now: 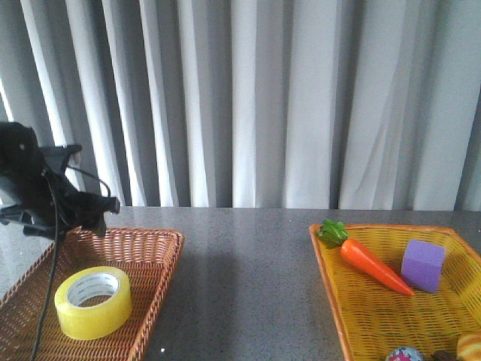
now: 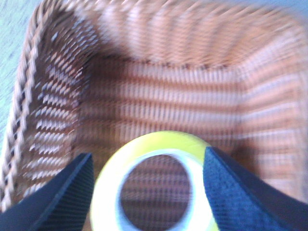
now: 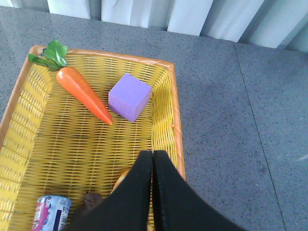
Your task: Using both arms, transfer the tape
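The yellow tape roll [image 1: 93, 302] with a white core lies flat in the brown wicker basket [image 1: 154, 256] at the front left. My left arm [image 1: 37, 188] hangs above the basket's far left corner. In the left wrist view my left gripper [image 2: 147, 185] is open, its fingers [image 2: 62, 192] on either side of the tape [image 2: 159, 144] and above it. My right gripper [image 3: 152, 159] is shut and empty above the near right rim of the yellow basket [image 3: 163, 101]. It is out of the front view.
The yellow basket [image 1: 331, 263] at the right holds a toy carrot [image 1: 372, 265], a purple foam cube [image 1: 422, 265], a small can [image 3: 50, 214] and other small items. Grey curtains hang behind the grey table [image 1: 248, 256].
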Robot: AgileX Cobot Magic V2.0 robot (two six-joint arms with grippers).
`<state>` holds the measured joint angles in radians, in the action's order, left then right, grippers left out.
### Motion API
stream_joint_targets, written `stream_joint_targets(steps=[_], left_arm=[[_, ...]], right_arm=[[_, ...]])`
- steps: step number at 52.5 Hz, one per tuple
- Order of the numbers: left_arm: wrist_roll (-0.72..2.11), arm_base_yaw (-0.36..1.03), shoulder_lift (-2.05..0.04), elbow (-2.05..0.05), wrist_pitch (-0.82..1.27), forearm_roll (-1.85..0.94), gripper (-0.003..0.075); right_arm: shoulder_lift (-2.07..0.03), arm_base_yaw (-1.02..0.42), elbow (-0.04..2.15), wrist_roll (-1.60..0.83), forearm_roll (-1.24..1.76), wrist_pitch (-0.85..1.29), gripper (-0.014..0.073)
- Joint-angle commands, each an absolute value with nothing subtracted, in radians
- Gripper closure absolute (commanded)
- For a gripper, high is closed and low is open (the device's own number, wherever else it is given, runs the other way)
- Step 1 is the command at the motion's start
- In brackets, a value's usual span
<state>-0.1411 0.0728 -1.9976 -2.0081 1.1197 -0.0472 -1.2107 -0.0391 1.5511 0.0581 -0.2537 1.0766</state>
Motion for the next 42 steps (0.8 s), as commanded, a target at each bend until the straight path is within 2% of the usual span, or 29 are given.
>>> stream_joint_targets(steps=[1,10,25,42], left_arm=[[-0.052,0.080,-1.848,-2.071,1.044,-0.222,0.0265],[0.096,0.080,-1.677,-2.078,1.030,-0.360,0.0361],[0.144,0.080,-1.409,-2.078,1.036,-0.321,0.0722],[0.140,0.080,-1.323,-2.078,1.056,-0.324,0.0728]], right_arm=[[-1.188,-0.031,1.573,0.047,-0.274,1.020,0.0602],[-1.188,-0.031,1.573,0.047,-0.274,1.020,0.0602],[-1.188,-0.031,1.573,0.047,-0.274,1.020,0.0602],[-1.188,-0.031,1.573,0.047,-0.274,1.020,0.0602]])
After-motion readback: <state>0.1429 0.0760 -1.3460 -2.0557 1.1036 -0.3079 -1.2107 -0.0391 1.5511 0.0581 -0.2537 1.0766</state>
